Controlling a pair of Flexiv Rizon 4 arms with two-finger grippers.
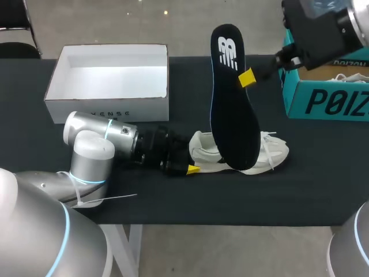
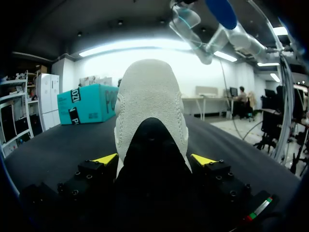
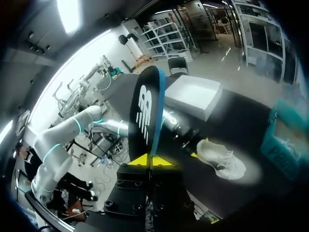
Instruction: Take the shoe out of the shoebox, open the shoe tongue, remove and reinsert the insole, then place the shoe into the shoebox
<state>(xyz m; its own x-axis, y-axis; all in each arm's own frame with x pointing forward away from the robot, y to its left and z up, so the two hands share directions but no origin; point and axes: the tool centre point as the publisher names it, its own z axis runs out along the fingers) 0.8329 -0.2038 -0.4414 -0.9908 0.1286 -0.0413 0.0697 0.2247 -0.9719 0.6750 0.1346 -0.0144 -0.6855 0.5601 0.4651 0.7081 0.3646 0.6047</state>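
A white sneaker (image 1: 271, 153) stands upright on the black table (image 1: 173, 196), heel toward my left gripper (image 1: 193, 161). In the left wrist view the heel (image 2: 149, 96) fills the gap between the yellow fingertips (image 2: 106, 158), which touch it on both sides. My right gripper (image 1: 247, 78) is shut on the edge of a dark insole (image 1: 233, 98) with a white logo. It holds the insole upright above the shoe, the lower end close to the shoe's opening. In the right wrist view the insole (image 3: 145, 116) rises from that gripper (image 3: 150, 160), with the shoe (image 3: 222, 159) beyond.
An open white shoebox (image 1: 109, 81) stands at the back left of the table, behind my left arm. A teal box (image 1: 328, 98) stands at the back right, under my right arm. The table's front edge runs close to the shoe.
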